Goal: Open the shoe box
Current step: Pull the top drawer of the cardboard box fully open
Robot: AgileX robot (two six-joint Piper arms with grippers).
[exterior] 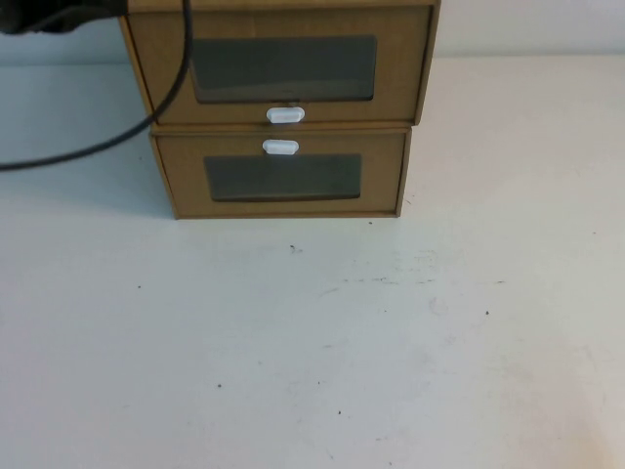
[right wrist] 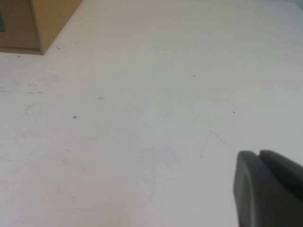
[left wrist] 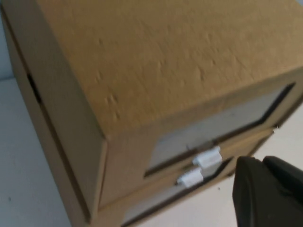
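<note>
Both drawers unopened
Left gripper (left wrist: 261,163), clenched, hovers by upper shoe box (left wrist: 165,61), ready for its tab (left wrist: 207,157); right gripper (right wrist: 259,155), clenched, idles over worktop (right wrist: 142,118)

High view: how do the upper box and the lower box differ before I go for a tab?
The upper box has its white tab under its window; the lower box has its tab above its window. The upper box looks wider and rests on the lower box, which stands on the table. Both are brown cardboard, closed. Left gripper hangs by the upper box, right gripper over the table; both shut.
</note>
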